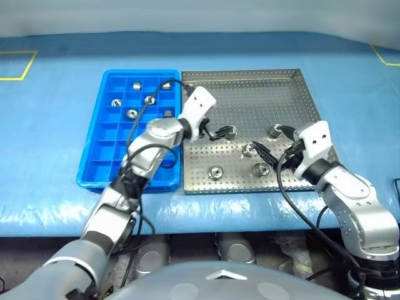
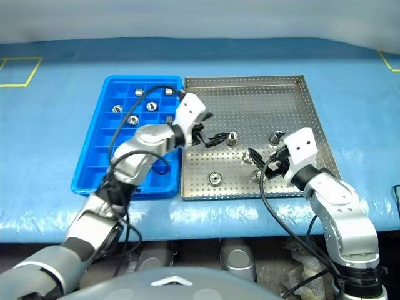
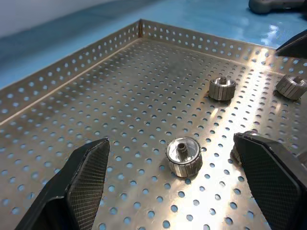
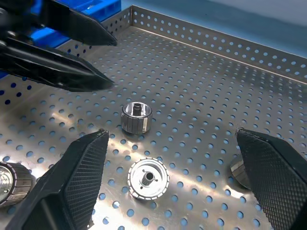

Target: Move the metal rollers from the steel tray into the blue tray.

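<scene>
On the steel tray (image 1: 294, 100), five metal rollers (image 1: 216, 171), six in the blue tray (image 1: 94, 156), left tool (image 1: 219, 132) and right tool (image 1: 265, 157) both spread

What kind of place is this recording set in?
Probably a lab or workshop test bench: a table under a blue cover with yellow tape marks, a perforated steel tray of metal rollers, and a blue tray.

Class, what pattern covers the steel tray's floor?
Rows of small round holes across the steel tray, best in the left wrist view.
</scene>
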Motion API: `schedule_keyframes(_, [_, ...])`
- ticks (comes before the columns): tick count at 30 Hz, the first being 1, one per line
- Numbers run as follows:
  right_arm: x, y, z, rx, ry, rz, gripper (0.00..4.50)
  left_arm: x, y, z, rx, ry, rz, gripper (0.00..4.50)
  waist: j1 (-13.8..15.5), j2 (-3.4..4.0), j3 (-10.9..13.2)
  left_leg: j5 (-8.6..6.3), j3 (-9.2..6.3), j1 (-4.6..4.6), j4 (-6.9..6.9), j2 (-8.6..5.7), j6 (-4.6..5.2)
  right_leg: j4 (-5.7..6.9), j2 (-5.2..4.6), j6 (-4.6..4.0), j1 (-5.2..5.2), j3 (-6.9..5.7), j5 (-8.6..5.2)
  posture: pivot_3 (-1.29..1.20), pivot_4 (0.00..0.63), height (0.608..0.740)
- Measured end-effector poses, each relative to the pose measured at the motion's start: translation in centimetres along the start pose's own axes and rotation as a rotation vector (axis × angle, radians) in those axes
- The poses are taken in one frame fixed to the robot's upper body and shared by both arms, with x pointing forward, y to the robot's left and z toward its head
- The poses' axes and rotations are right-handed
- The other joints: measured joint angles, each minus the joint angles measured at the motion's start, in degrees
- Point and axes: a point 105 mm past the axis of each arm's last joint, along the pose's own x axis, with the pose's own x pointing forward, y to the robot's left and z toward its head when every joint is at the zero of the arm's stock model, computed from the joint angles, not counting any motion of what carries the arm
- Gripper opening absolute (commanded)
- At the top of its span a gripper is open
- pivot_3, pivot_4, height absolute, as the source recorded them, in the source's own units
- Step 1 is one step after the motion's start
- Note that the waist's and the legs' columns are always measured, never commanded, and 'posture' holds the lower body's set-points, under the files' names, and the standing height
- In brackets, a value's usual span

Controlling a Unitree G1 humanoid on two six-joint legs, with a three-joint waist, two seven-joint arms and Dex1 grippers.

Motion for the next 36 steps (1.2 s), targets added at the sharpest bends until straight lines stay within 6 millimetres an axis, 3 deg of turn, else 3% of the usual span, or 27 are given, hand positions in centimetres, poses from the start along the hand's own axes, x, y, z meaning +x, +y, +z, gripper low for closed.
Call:
schedule_keyframes(4, [-0.6, 0.3, -0.2, 0.022, -0.013, -0.032, 4.47, 2.2, 0.3, -1.6, 0.000, 0.093, 0.029, 4.50, -1.72, 0.02, -0.01, -0.02, 0.03, -0.06, -0.05, 0.00, 0.03, 0.01, 0.02, -0.03, -0.09, 0.05, -0.03, -0.25, 0.150, 0.740])
schedule_keyframes(8, [-1.1, 0.3, -0.2, 0.021, -0.014, -0.054, 4.47, 2.7, 0.8, -3.5, 0.016, 0.170, 0.054, 4.50, -3.36, 0.01, 0.00, -0.02, 0.05, -0.06, -0.03, 0.00, 0.03, 0.02, 0.01, 0.00, -0.09, 0.08, -0.03, -0.26, 0.150, 0.740])
schedule_keyframes(11, [-1.2, 0.1, 0.0, 0.016, -0.022, -0.072, 4.50, 3.0, 0.8, -3.4, 0.024, 0.173, 0.060, 3.88, -4.11, 0.02, -0.01, -0.02, 0.05, -0.03, 0.01, -0.01, 0.03, 0.02, 0.00, 0.05, -0.05, 0.09, 0.01, -0.26, 0.150, 0.740])
schedule_keyframes(17, [-1.2, -0.2, 0.0, 0.009, -0.024, -0.087, 4.50, 3.0, 0.6, -3.5, -0.022, 0.148, 0.037, 1.91, -5.00, 0.02, -0.01, -0.02, 0.06, -0.01, -0.02, 0.00, 0.03, 0.03, 0.00, 0.07, -0.06, 0.12, 0.01, -0.24, 0.150, 0.740])
schedule_keyframes(23, [0.0, 1.1, -0.6, 0.026, -0.004, 0.005, 4.50, 1.9, 0.4, -3.1, -0.031, 0.102, -0.005, 1.77, -5.17, 0.02, -0.01, -0.02, 0.06, -0.03, -0.02, 0.00, 0.03, 0.04, 0.00, 0.07, -0.07, 0.13, 0.02, -0.20, 0.150, 0.740])
schedule_keyframes(27, [0.7, 2.0, -1.7, 0.044, 0.042, 0.081, 4.50, 0.0, 1.8, -0.1, -0.071, -0.026, 0.012, 1.77, -4.83, 0.04, 0.01, -0.02, 0.09, -0.03, -0.04, 0.01, 0.03, 0.07, 0.00, 0.06, -0.10, 0.16, 0.02, -0.15, 0.150, 0.740])
schedule_keyframes(31, [1.1, 2.9, -1.3, 0.035, 0.033, 0.170, 4.50, -4.1, 4.1, 3.2, -0.067, -0.147, 0.075, 1.77, -4.25, 0.06, 0.02, -0.02, 0.08, 0.02, -0.05, 0.04, 0.03, 0.12, 0.03, 0.06, -0.10, 0.17, 0.02, -0.11, 0.150, 0.740])
schedule_keyframes(33, [1.4, 3.7, -0.6, 0.040, 0.007, 0.236, 4.50, -7.1, 5.5, 3.6, -0.022, -0.148, 0.140, 1.77, -3.99, 0.09, 0.01, -0.02, 0.08, 0.05, -0.08, 0.07, 0.03, 0.14, 0.06, 0.06, -0.10, 0.18, 0.01, -0.08, 0.150, 0.740])
schedule_keyframes(36, [1.5, 5.0, 0.4, 0.051, -0.028, 0.330, 4.50, -10.7, 7.4, 2.2, -0.002, -0.091, 0.265, 1.77, -3.11, 0.08, 0.02, -0.02, 0.04, 0.05, -0.08, 0.09, 0.03, 0.15, 0.07, 0.05, -0.09, 0.15, 0.01, -0.05, 0.150, 0.740])
